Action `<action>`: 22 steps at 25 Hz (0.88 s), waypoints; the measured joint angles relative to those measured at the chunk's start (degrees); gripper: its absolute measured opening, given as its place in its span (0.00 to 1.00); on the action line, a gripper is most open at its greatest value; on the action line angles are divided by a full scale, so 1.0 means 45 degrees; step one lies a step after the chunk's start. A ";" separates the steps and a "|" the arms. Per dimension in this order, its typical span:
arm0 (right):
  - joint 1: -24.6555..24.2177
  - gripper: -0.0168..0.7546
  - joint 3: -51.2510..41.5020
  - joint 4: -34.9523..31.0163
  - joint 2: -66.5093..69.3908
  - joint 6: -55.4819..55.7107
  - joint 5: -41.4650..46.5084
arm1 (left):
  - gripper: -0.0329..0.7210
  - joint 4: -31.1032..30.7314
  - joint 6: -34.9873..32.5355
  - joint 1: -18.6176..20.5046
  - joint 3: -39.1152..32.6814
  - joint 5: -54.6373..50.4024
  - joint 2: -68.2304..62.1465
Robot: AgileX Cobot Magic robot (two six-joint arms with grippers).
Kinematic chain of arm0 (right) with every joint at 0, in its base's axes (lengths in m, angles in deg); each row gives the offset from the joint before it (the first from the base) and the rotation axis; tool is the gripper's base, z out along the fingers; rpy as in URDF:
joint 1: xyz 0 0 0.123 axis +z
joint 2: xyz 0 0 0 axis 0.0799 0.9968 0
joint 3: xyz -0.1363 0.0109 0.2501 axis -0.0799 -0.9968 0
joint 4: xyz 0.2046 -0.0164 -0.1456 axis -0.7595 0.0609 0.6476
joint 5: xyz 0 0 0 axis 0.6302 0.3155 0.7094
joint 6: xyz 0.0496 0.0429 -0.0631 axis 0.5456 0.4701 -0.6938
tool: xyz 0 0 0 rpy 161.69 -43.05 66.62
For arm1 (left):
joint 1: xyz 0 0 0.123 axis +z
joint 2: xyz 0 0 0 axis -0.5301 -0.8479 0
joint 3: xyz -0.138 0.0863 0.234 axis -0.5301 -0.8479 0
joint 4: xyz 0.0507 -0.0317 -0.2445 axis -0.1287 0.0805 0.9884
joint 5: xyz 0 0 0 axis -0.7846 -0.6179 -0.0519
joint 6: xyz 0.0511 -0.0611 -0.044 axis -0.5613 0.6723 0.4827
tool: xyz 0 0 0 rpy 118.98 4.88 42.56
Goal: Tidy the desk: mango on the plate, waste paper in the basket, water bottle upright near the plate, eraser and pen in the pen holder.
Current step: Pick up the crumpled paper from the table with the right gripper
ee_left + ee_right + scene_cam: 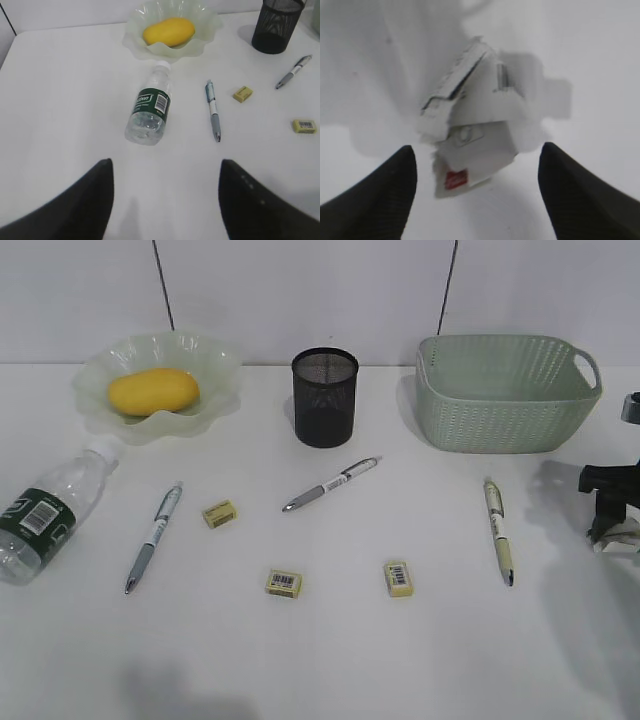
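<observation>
Directly under the right pincer [475,200] lay the waste paper [472,135], a crumpled white scrap on the table [330,660] near its right edge, with the jaws spread wide on either side and not touching it. It looked feather-light and soft, likely to crush rather than slip, so closing across its bulky middle fold seemed the safest hold; the loose flaps would probably tear or slide out. Nothing crowded it, and the basket [505,395] stood just beyond, open at the top, so the path there looked free.

The left pincer [165,200] hung spread and empty above bare table, facing the water bottle [149,111]. The bottle lay on its side, cap towards the plate [150,47], nearly empty by the look of it, hence light but smooth and prone to roll; a hold across the labelled body seemed best. Beside it lay a pen [213,111], close enough to be nudged. Farther on, three erasers [284,583] and two more pens were scattered, small and stiff. At the back, the mango [153,391] already sat on the plate, and the pen holder [325,397] stood empty-looking between plate and basket.
</observation>
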 joint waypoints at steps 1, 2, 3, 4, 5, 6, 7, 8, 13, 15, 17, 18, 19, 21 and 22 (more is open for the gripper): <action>0.0000 0.79 0.0000 0.0167 0.0072 0.0193 -0.0055 | 0.70 0.0000 0.0000 0.0000 0.0000 0.0014 0.0000; 0.0000 0.79 0.0014 0.0278 0.0166 0.0294 -0.0173 | 0.70 0.0000 0.0000 0.0015 0.0000 0.0014 0.0000; 0.0000 0.79 0.0014 0.0355 0.0268 0.0420 -0.0319 | 0.70 0.0000 0.0000 0.0040 0.0000 0.0014 0.0000; 0.0000 0.79 0.0036 0.0371 0.0377 0.0553 -0.0426 | 0.70 0.0000 0.0000 0.0039 0.0000 0.0022 0.0000; 0.0000 0.78 0.0050 0.0386 0.0475 0.0662 -0.0558 | 0.70 0.0000 0.0000 0.0039 -0.0008 0.0022 0.0000; 0.0000 0.76 0.0084 0.0395 0.0612 0.0705 -0.0690 | 0.70 0.0000 0.0000 0.0039 -0.0014 0.0028 0.0000; 0.0000 0.75 0.0111 0.0401 0.0745 0.0733 -0.0835 | 0.70 0.0000 0.0000 0.0039 -0.0014 0.0028 0.0000; 0.0000 0.72 0.0121 0.0401 0.0843 0.0747 -0.0961 | 0.70 0.0000 0.0000 0.0039 -0.0014 0.0039 0.0000; 0.0000 0.45 0.0121 0.0446 0.0992 0.0796 -0.1373 | 0.70 0.0000 0.0000 0.0039 -0.0014 0.0039 0.0000; 0.0000 0.38 0.0140 0.0614 0.0992 0.0810 -0.1386 | 0.70 0.0000 0.0000 0.0039 -0.0014 0.0043 0.0000; 0.0000 0.38 0.0140 0.0775 0.0980 0.0810 -0.1386 | 0.70 0.0000 0.0000 0.0039 -0.0014 0.0043 0.0000; 0.0000 0.38 0.0140 0.0830 0.0946 0.0741 -0.1357 | 0.70 0.0000 0.0000 0.0039 -0.0014 0.0043 0.0000; 0.0000 0.37 0.0140 0.0877 0.0860 0.0667 -0.1300 | 0.70 0.0000 0.0000 0.0039 -0.0014 0.0043 0.0000; 0.0000 0.23 0.0140 0.0920 0.0465 0.0407 -0.1108 | 0.70 0.0000 0.0000 0.0039 -0.0014 0.0043 0.0000; 0.0000 0.13 0.0140 0.0920 0.0199 0.0267 -0.0974 | 0.70 0.0000 0.0000 0.0039 -0.0014 0.0043 0.0000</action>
